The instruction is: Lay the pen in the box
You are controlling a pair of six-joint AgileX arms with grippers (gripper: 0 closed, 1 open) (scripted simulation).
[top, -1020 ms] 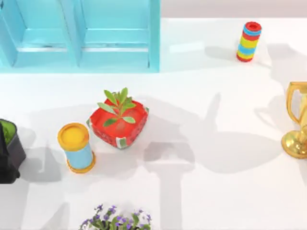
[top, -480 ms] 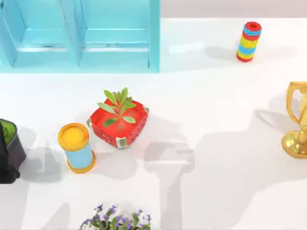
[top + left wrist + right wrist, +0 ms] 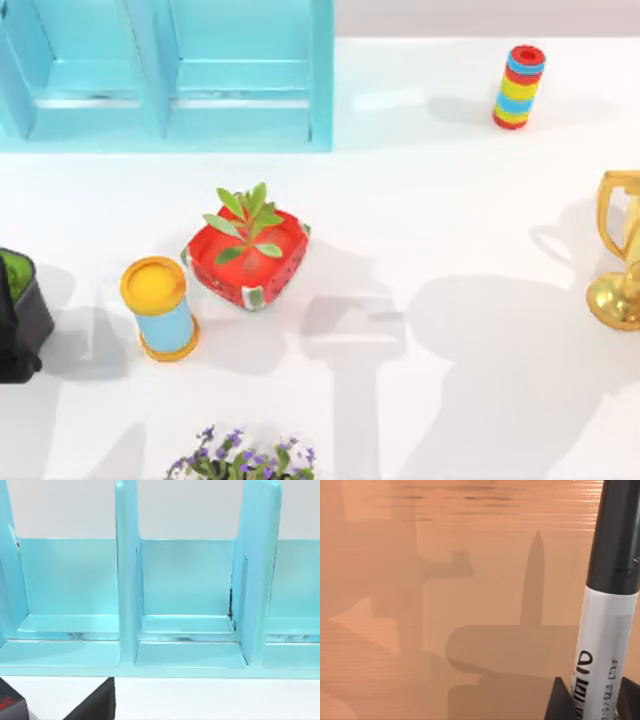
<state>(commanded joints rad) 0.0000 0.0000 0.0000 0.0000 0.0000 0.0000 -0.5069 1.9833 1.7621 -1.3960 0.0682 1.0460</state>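
Fingers (image 3: 559, 700) of our right arm clamp the pen (image 3: 605, 605); we should carry it level, without loosening, toward the box (image 3: 165, 70).

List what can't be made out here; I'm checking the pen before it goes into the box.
Pen: right wrist view, both ends run past the picture's edges.
Trophy: top view, cut by the right edge.
Black bin: top view, cut by the left edge.
Flowers: top view, cut by the bottom edge.
Box: top view, far side cut by the top edge.
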